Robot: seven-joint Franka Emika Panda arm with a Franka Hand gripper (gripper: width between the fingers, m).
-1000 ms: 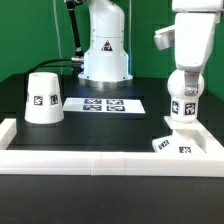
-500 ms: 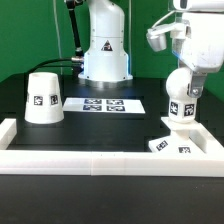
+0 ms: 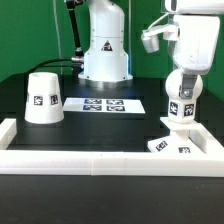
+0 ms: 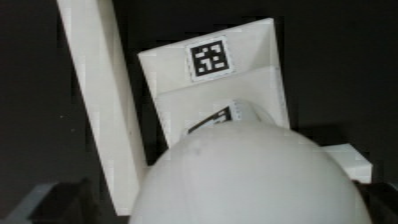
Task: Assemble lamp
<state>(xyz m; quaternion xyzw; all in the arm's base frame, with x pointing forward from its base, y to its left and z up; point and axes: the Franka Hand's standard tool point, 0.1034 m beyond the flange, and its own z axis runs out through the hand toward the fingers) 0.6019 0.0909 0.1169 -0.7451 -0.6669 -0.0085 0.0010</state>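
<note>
The white round bulb stands upright with its neck in the low angular base at the exterior view's right. My gripper comes down from above and is open around the bulb's top. In the wrist view the bulb fills the near part of the picture, and the tagged base lies beyond it. The fingers are almost hidden behind the bulb. The cone shade stands alone at the exterior view's left, far from the gripper.
The marker board lies flat at mid-table. The large white robot base stands behind it. A low white wall runs along the front and sides of the table. It also shows in the wrist view, right beside the base.
My gripper has turned about its vertical axis over the bulb. The tags on the bulb have not turned with it. The base has shifted slightly left; the shade has not moved.
</note>
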